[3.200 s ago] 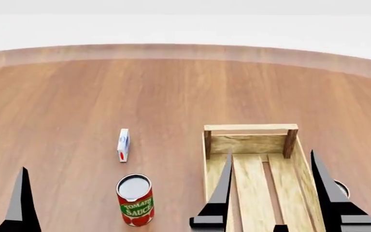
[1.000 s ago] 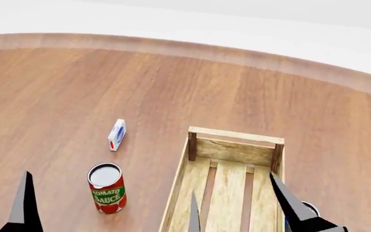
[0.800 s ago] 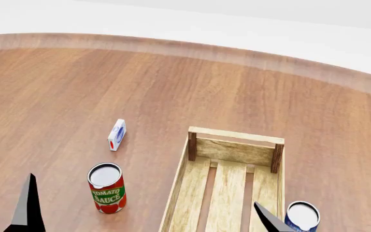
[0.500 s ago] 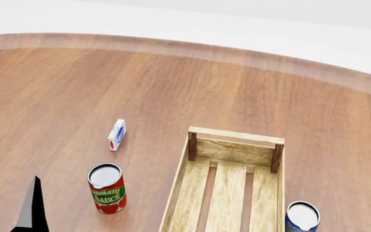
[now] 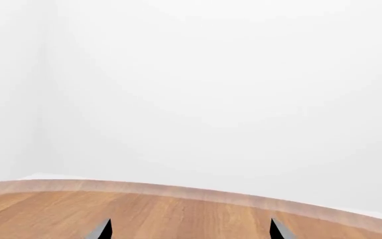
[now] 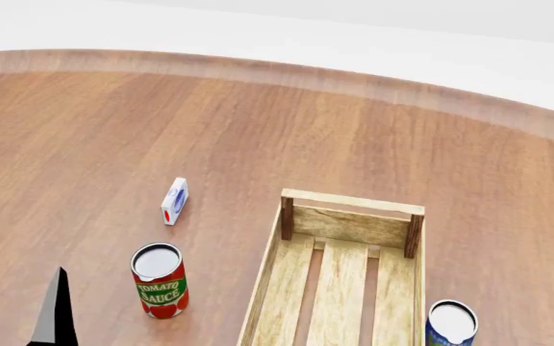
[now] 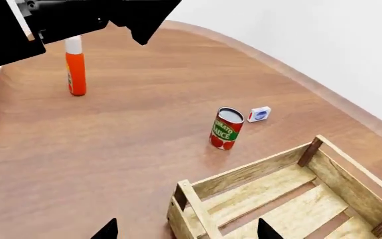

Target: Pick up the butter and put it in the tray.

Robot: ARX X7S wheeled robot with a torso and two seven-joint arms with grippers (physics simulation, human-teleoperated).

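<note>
1. The left gripper shows in the left wrist view as two dark fingertips set well apart with bare wood between them, so it stands wide open and holds nothing. In the head view only one dark finger of it rises at the lower left edge, near the tomato sauce can but not touching it.

2. The right gripper shows in the right wrist view as two dark tips at the lower edge, likewise spread wide with nothing between them (it does not appear in the head view at all). It hangs above the near end of the tray and touches neither the tray nor the table.

3. The tray lies lengthwise on the table, its slatted floor bare in the part that can be seen, with darker posts at the corners and a rail across the end.

4. The butter is the small white-blue carton just past the tomato sauce can.

5. The tomato sauce can stands upright beside the tray, and the small white-blue carton lies just past it, apart from it.

6. A blue can stands close to the tray's other long side.

7. An orange-and-white bottle stands upright, well apart from everything else.
</note>
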